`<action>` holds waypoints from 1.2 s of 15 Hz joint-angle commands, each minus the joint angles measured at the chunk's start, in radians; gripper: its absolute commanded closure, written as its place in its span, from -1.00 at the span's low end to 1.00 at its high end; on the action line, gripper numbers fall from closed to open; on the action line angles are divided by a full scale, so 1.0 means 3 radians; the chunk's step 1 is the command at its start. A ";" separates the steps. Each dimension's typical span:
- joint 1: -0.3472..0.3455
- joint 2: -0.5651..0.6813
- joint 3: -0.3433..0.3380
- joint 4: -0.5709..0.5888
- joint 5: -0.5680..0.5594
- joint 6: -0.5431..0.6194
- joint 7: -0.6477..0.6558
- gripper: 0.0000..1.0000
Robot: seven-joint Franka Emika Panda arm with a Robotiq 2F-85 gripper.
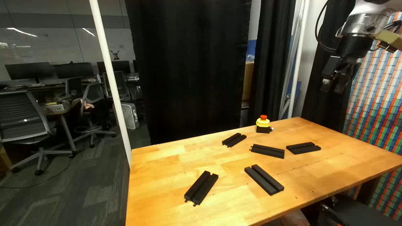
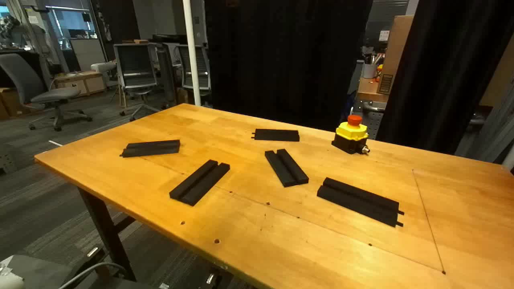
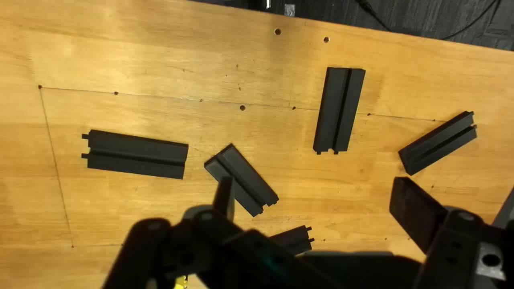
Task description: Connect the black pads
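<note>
Black pads (image 1: 201, 188), five: flat, long, each bearing a lengthwise groove; all are lying separately on the wooden table (image 1: 163, 163), none joining another. In the wrist view two thin tabs (image 3: 84, 155) are projecting from one end of each pad. Tabbed ends are facing different ways: leftmost pad (image 3: 136, 154), leftward; rightmost pad (image 3: 438, 143), toward the upper right; upper pad (image 3: 339, 110), downward; central pad (image 3: 241, 180), toward the lower right; part-hidden pad (image 3: 293, 241), rightward.

Gripper (image 3: 313, 196): hanging above the table, jaws standing wide apart, holding nothing.

Red-and-yellow button (image 2: 351, 133): standing near the part-hidden pad, not touching it; apparently not belonging to the set.

Step in hand, as judged: selecting and taking up a first pad. Recommended handling: turning the jaws square to the long edges, descending until they are nearly meeting the table, and gripping across the width at mid-length, since so low a piece is probably offering little side to hold. Tabs should be staying free. Before any pushing, the carried pad should be lying level, tabs facing a neighbour's plain end; whether matching sockets are waiting there, the views are not showing. Pushing slowly along the length would be serving best, as a loose neighbour is likely to be sliding or swivelling.
</note>
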 commanded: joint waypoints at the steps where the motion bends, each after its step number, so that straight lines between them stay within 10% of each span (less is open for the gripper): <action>1: -0.0036 0.0012 0.0025 0.0028 0.0023 -0.0007 -0.0022 -1.00; 9: -0.0036 0.0060 0.0028 0.0062 0.0081 0.0032 0.0074 -1.00; 18: -0.0116 0.0560 0.0285 0.0026 0.0873 0.0419 0.1283 -1.00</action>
